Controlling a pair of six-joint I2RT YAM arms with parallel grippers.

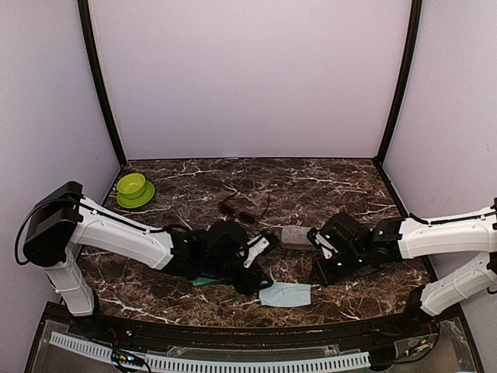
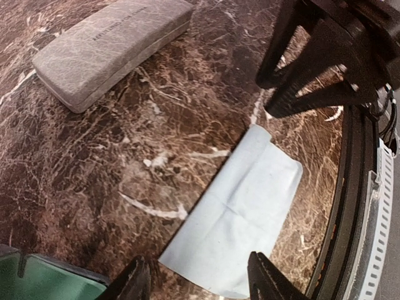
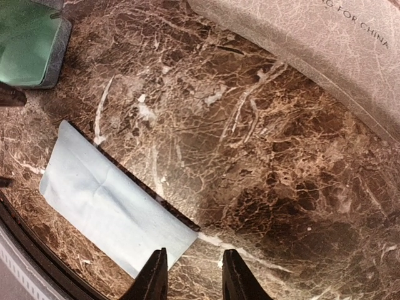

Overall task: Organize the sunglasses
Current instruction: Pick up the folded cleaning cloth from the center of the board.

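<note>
One pair of sunglasses (image 1: 245, 211) shows only in the top view. It lies on the marble table (image 1: 342, 186) a little far of centre, beyond both wrists and apart from them. Lenses dark reddish-brown. The long axis runs from far-left to near-right, and thin temples seem to trail toward the far wall. The frame is too small to make out further.

Left gripper (image 2: 200, 284): fingers set well apart with nothing between them, low over the near end of a light-blue cloth (image 2: 240, 212). Only the fingertips show; the rest is cut off at the picture's edge.

Right gripper (image 3: 192, 276): narrow gap, nothing held, the cloth's corner just beside the tips.

A grey glasses case (image 1: 295, 237) lies between the two wrists, its right end hidden by the right arm. A green object (image 3: 28, 44) is at near left, mostly covered by the left arm from above and cropped in both wrist views. A lime bowl on a matching plate (image 1: 133, 189) sits at far left.
</note>
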